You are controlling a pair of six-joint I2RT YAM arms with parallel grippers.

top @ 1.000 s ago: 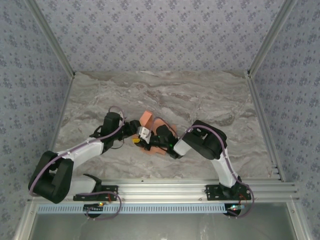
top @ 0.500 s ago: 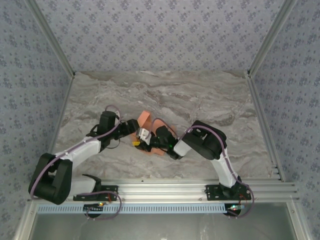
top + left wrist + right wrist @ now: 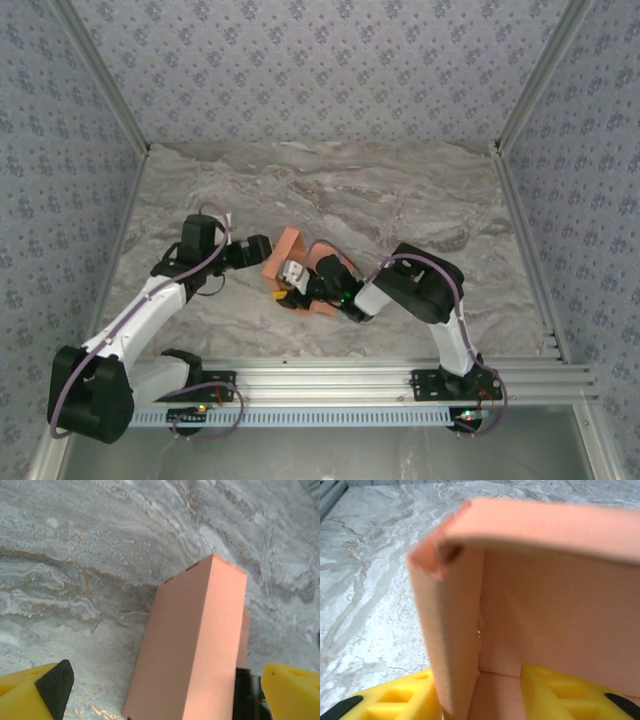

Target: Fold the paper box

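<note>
On marble table (image 3: 400, 190), paper box (image 3: 283, 250) wall between parted right claw (image 3: 296, 278) fingers (image 3: 560, 692).

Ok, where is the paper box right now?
In the top view the paper box stands on the marble table just left of centre, between the left gripper and the right gripper, whose fingers straddle one wall.

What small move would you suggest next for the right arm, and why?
Probably ease the right gripper back off the paper box: its fingers straddle one wall loosely, one inside, and the left gripper is open and clear, so nothing steadies the box.
</note>
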